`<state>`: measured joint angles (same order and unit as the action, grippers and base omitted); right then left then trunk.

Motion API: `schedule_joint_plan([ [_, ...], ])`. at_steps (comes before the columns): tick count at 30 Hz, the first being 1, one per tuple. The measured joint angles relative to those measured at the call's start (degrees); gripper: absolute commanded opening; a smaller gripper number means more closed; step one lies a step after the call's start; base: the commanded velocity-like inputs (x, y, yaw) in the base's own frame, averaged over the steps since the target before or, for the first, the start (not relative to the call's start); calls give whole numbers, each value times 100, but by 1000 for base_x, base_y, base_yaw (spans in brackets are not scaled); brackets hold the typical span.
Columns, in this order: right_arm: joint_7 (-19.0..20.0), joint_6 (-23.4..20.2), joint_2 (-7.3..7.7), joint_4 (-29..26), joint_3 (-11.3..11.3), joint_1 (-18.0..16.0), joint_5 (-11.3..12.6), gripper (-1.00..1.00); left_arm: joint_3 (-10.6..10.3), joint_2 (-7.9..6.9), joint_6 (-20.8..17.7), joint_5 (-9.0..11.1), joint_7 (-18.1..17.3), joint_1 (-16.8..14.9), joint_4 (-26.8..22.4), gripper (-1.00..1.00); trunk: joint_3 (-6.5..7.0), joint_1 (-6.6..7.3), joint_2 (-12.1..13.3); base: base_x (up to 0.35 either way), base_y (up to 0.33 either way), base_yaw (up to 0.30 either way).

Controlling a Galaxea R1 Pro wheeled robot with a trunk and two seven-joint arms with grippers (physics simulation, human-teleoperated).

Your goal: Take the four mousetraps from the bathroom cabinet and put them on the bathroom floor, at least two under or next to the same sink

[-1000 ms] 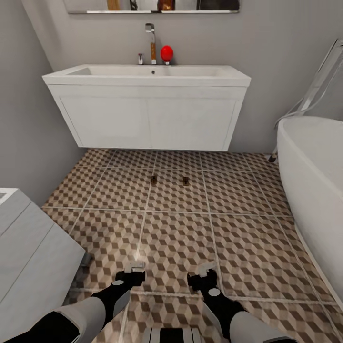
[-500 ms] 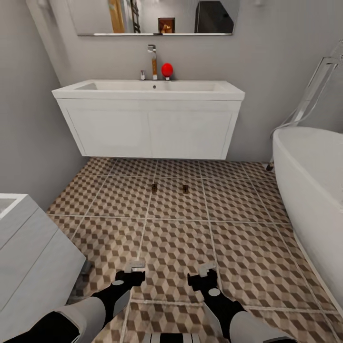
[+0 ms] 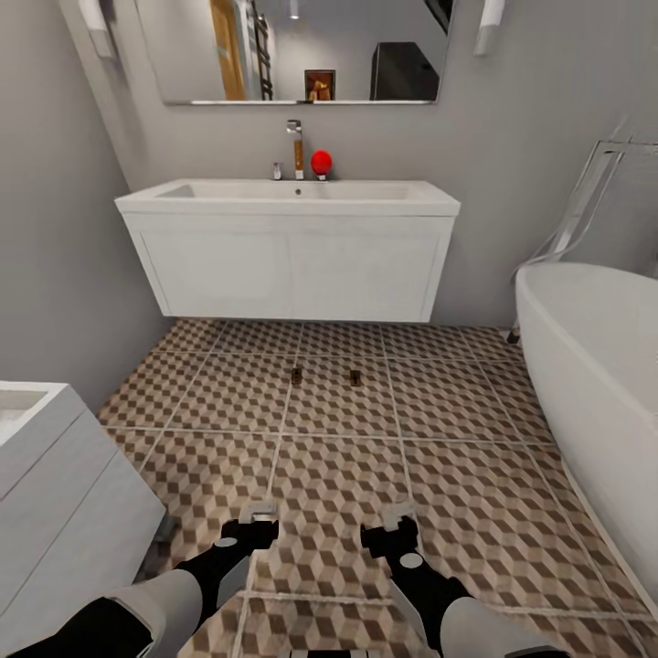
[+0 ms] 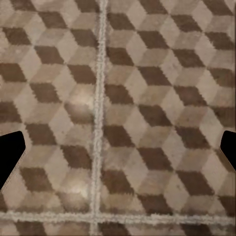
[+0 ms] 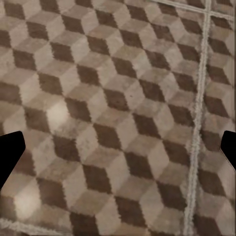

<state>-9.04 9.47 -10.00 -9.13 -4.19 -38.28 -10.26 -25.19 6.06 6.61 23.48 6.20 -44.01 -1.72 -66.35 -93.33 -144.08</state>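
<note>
Both grippers look empty here. The left gripper [image 3: 259,514] and the right gripper [image 3: 395,519] hang low in the near part of the scene, pointed down at the bathroom floor [image 3: 457,429]. In each wrist view the dark fingertips [image 4: 10,157] sit at opposite edges with bare tile between them, so the fingers are spread apart and holding nothing.

Further out, two mousetraps are already down on the tiles: one [image 3: 296,374] and another [image 3: 355,375] lie apart from each other, just in front of the sink [image 3: 288,203], which hangs on the far wall. They're tiny at this range, so no detail on springs or marks. A white bathtub [image 3: 594,366] fills the right side, and a white unit [image 3: 55,484] sits near left.

Judging by that, two traps are likely done and two remain, so the step in hand is probably heading back to the cabinet. Best to turn the base without clipping the tub or that white unit, arms tucked, and steer clear of the placed traps.

No readable writing or brand marks anywhere.
</note>
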Motion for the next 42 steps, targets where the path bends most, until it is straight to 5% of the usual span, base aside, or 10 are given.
schedule_joint_plan([
  [26, -30, -7, 2, 13, 429, 0, 40, 100, 18, -5, 0, 26, -22, 0, 6, 100, 577, 67, 35, 0, 0, 0],
  [42, -32, -3, 2, 59, 481, 0, 38, 100, 44, 19, 7, 46, -40, 0, 5, 100, 931, 108, 56, 0, 0, 0],
])
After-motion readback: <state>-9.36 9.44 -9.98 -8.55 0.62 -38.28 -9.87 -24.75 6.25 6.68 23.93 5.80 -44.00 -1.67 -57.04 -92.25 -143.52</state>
